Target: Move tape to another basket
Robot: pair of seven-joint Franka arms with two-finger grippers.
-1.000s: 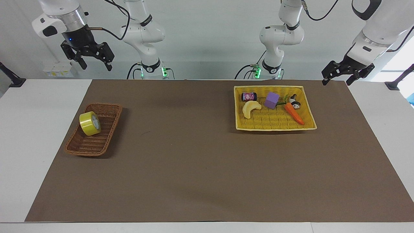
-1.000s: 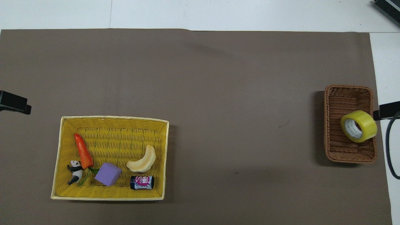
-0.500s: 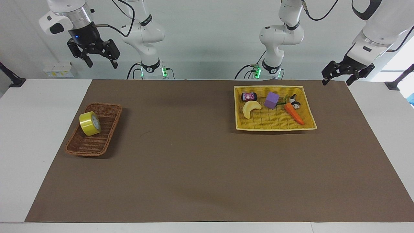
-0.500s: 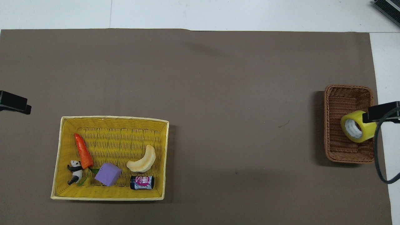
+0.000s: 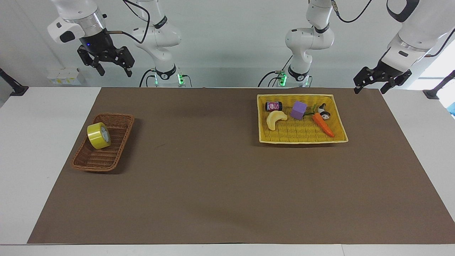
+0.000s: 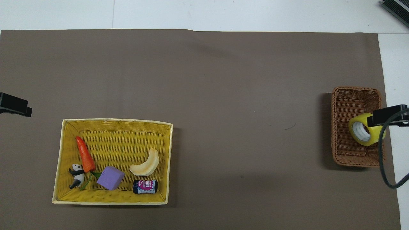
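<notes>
The yellow tape stands on edge in the brown wicker basket at the right arm's end of the table. From overhead, the tape leans against the basket's side wall. My right gripper hangs open high over that end, well above the tape and touching nothing. One of its black fingers covers the tape's edge from above. My left gripper waits open over the table's corner at the left arm's end, empty.
The yellow woven tray lies at the left arm's end, near the robots. It holds a carrot, a panda figure, a purple block, a cream crescent toy and a small can. A brown mat covers the table.
My right gripper has swung toward the middle of the table, and from overhead its finger now overlaps the tape. The left arm, the tape and the baskets have not moved.
</notes>
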